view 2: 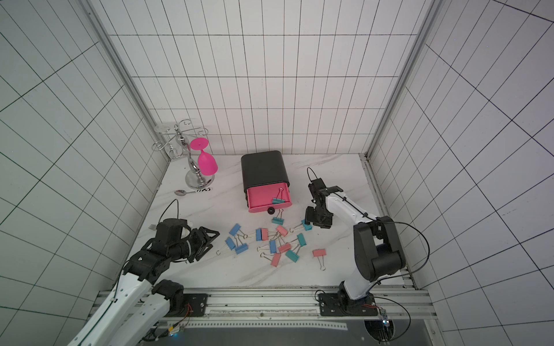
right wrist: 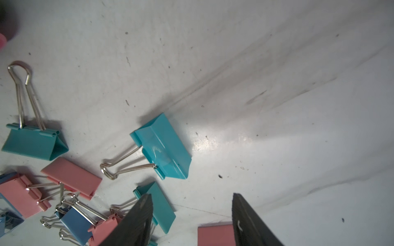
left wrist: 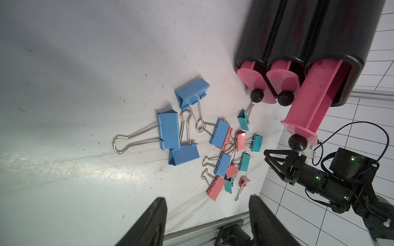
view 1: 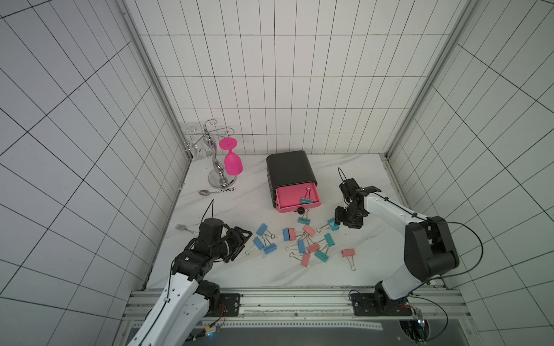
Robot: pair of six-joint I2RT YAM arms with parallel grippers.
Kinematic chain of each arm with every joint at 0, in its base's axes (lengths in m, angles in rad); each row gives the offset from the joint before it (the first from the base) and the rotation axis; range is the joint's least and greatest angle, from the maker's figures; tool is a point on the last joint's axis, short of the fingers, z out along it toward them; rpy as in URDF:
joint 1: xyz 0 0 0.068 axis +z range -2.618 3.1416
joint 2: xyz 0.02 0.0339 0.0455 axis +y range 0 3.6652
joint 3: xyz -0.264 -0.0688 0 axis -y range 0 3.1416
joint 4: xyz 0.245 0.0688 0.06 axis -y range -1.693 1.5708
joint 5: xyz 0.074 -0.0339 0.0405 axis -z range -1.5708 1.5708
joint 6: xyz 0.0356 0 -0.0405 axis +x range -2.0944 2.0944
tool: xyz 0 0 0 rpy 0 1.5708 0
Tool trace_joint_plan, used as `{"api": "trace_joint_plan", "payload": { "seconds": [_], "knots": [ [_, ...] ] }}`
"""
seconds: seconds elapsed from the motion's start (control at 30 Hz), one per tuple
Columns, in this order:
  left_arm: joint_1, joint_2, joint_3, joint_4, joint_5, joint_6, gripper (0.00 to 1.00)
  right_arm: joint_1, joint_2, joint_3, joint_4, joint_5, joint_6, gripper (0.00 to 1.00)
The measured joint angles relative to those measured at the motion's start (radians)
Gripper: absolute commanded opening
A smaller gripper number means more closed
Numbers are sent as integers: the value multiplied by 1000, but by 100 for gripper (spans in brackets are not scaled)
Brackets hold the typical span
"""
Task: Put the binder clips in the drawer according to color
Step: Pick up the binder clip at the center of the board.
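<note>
Sorting has barely begun: only one teal clip (view 1: 306,200) lies in the chest's (view 1: 289,167) pulled-out top drawer (view 1: 286,198), while the two drawers below it (left wrist: 251,78) are shut and, as far as a wrist view shows, not yet used. Over a dozen binder clips (view 1: 299,242) in teal, blue and pink remain scattered on the table (view 1: 239,209) in front of the chest, so nearly all the work is left, including opening a drawer for each of the other two colours. The right gripper (right wrist: 191,194) hangs low over the table with its jaws parted fairly wide and nothing between them; a second teal clip (right wrist: 164,147) lies flat just ahead of its fingertips, apart from them, with its wire handles pointing toward the pile. That clip looks like the next one to be picked up, and it would belong with the teal one already stored. Behind and to one side of the same fingertips sit another teal clip (right wrist: 162,204) and a lone pink clip (right wrist: 215,235). The left gripper (left wrist: 206,197) waits at the left edge of the pile, jaws apart and empty, and a cluster of three blue clips (left wrist: 168,130) lies on the table ahead of it, near but not touching.
</note>
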Motion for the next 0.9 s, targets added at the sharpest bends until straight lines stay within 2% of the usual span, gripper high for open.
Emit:
{"api": "trace_joint_plan", "payload": {
  "seconds": [0.37, 0.9],
  "knots": [
    [0, 12, 0, 18, 0, -3, 65, 3, 100, 49, 14, -58, -40, 59],
    [0, 20, 0, 31, 2, -3, 65, 39, 180, 103, 6, -32, -92, 58]
  ]
}}
